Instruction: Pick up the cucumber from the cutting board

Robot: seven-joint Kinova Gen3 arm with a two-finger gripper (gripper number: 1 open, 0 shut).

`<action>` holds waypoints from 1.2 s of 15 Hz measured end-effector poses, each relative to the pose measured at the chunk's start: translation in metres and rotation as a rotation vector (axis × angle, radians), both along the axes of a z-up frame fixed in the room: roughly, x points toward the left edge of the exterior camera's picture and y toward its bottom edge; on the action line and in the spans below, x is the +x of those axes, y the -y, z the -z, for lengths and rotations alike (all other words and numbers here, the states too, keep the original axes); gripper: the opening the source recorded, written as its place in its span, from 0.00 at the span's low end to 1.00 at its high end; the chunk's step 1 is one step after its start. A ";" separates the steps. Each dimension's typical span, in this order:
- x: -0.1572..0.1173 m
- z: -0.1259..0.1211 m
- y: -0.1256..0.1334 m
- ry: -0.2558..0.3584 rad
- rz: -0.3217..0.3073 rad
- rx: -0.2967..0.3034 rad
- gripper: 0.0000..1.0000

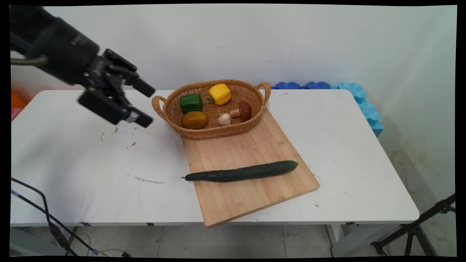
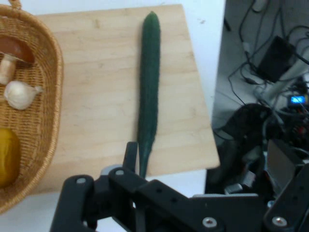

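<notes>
**Two camera views: one fixed above the table, one riding on the hand**

The main view looks down from above the table's (image 1: 91, 163) near side, across it to the wall behind, wide enough to take in nearly the whole tabletop. The hand view looks along the gripper (image 1: 145, 105) from close up, down onto the table. Both views share the wooden cutting board (image 1: 251, 174) (image 2: 101, 96), the cucumber (image 1: 242, 171) (image 2: 148, 87) lying on it, and part of the wicker basket (image 1: 214, 133) (image 2: 46, 121).
</notes>
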State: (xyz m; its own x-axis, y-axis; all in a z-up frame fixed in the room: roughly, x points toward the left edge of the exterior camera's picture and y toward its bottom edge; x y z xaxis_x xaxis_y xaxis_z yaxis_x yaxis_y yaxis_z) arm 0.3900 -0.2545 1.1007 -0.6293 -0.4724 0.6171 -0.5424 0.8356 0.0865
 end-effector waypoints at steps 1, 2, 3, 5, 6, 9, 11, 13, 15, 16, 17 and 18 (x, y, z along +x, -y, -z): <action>-0.007 0.007 0.005 0.004 -0.015 -0.005 1.00; -0.014 0.014 0.011 0.006 -0.032 -0.009 1.00; -0.023 0.023 0.017 0.010 -0.047 -0.011 1.00; -0.041 0.042 0.029 0.019 -0.071 -0.007 1.00; -0.051 0.054 0.035 0.026 -0.082 -0.003 1.00; -0.078 0.091 0.052 0.061 -0.110 0.014 1.00; -0.094 0.116 0.062 0.085 -0.123 0.031 1.00; -0.108 0.140 0.071 0.102 -0.138 0.048 1.00; -0.119 0.157 0.078 0.114 -0.145 0.059 1.00; -0.123 0.163 0.080 0.119 -0.147 0.062 1.00; -0.128 0.172 0.084 0.125 -0.149 0.066 1.00; -0.132 0.178 0.086 0.130 -0.150 0.068 1.00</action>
State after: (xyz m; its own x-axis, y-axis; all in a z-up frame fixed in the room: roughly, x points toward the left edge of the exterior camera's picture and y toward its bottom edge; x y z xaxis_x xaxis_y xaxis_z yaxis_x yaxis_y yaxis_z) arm 0.2582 -0.3407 0.9227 -0.6206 -0.6045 0.4994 -0.6708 0.7391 0.0610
